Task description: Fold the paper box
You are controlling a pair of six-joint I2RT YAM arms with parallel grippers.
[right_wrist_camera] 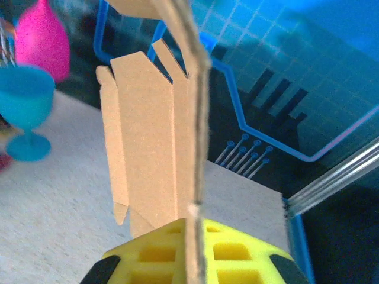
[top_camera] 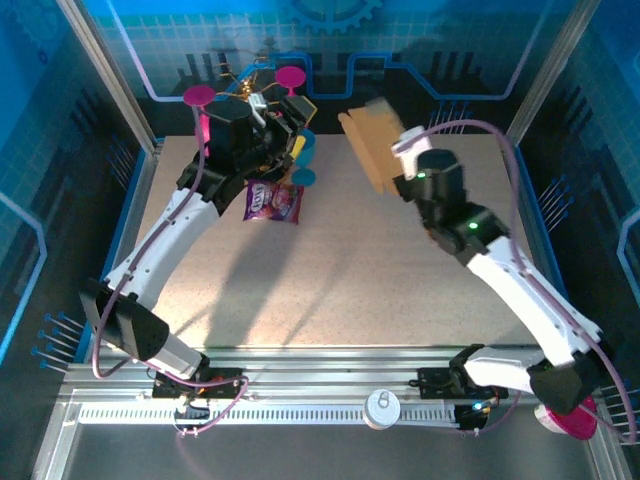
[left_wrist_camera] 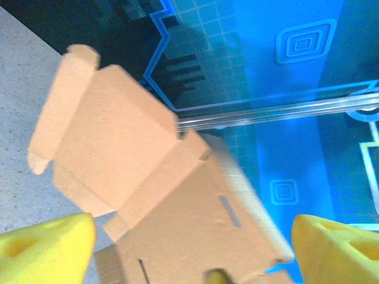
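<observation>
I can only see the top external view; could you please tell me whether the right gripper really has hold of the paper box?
Observer: Yes. In the right wrist view the right gripper is shut on the paper box, with a panel edge-on between its yellow fingers.
Operator: Thank you. Is the left gripper holding it too?
Observer: No. In the left wrist view the left gripper is open, its pads wide apart and the box ahead between them.
Operator: Is the box folded up yet?
Observer: Not yet. That view shows a tabbed flap sticking out unfolded and an open slot.
</observation>
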